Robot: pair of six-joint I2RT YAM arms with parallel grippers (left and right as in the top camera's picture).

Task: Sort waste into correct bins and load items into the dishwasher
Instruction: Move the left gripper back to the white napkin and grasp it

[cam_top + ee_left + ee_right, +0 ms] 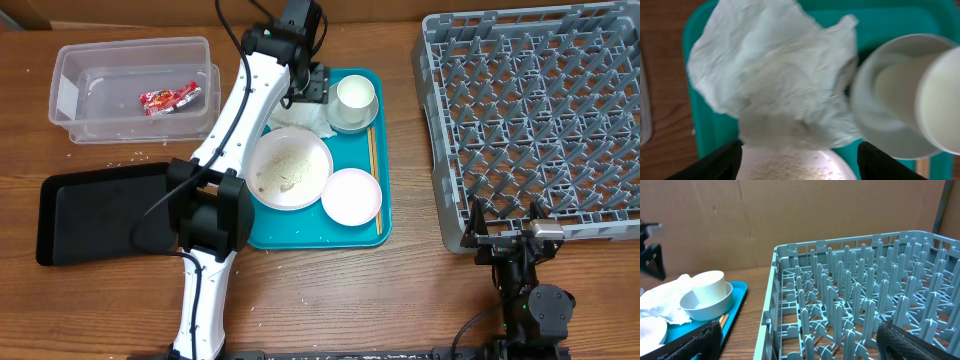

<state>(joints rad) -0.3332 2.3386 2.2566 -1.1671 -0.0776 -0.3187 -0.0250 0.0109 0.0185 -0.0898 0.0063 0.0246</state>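
Observation:
A crumpled white napkin [300,120] [775,75] lies at the back of the teal tray [384,85], against the white plate [290,170] [795,167] that holds loose rice grains. My left gripper [315,88] [800,165] hovers just above the napkin, open, with nothing between its fingers. A white cup [355,95] [940,95] stands inside a small bowl [350,120] [880,125]. Another bowl [351,196] sits at the tray's front. Chopsticks [374,165] lie along its right edge. My right gripper [505,235] [800,345] is open at the front left corner of the grey dish rack [540,120] [865,290].
A clear tub [70,95] at the back left holds a red sauce packet [170,98]. A black tray [100,210] lies at the front left, partly under my left arm. A few rice grains are scattered on the table near the tub.

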